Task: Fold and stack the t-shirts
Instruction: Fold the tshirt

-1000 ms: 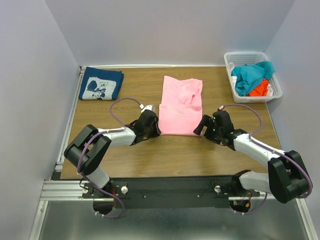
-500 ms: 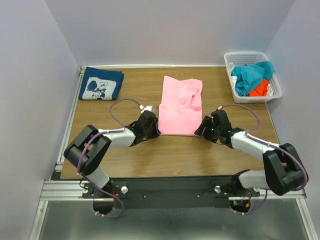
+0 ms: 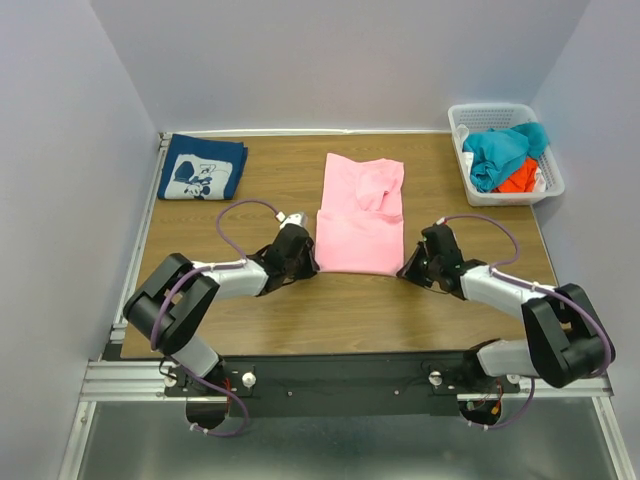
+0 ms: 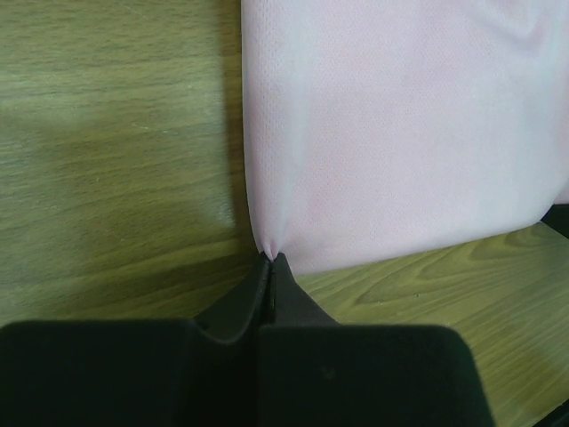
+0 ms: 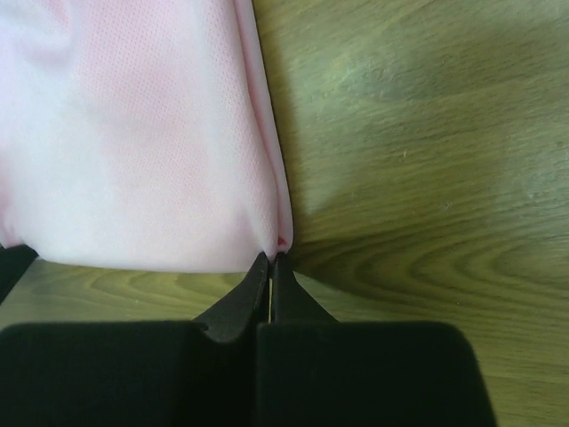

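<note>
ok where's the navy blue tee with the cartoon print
Top view: the navy blue cloth tee lies at the far left corner of the wooden table, left of the light pink cloth tee.

Bare table near me: free room to pass. Pink t-shirt lies in middle, between my left gripper and right gripper. Navy t-shirt blocks far left corner. Basket blocks far right corner. Wood between them open.

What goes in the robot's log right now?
left pincer: shut on pink t-shirt corner | right pincer: shut on opposite corner | navy t-shirt: folded
</note>
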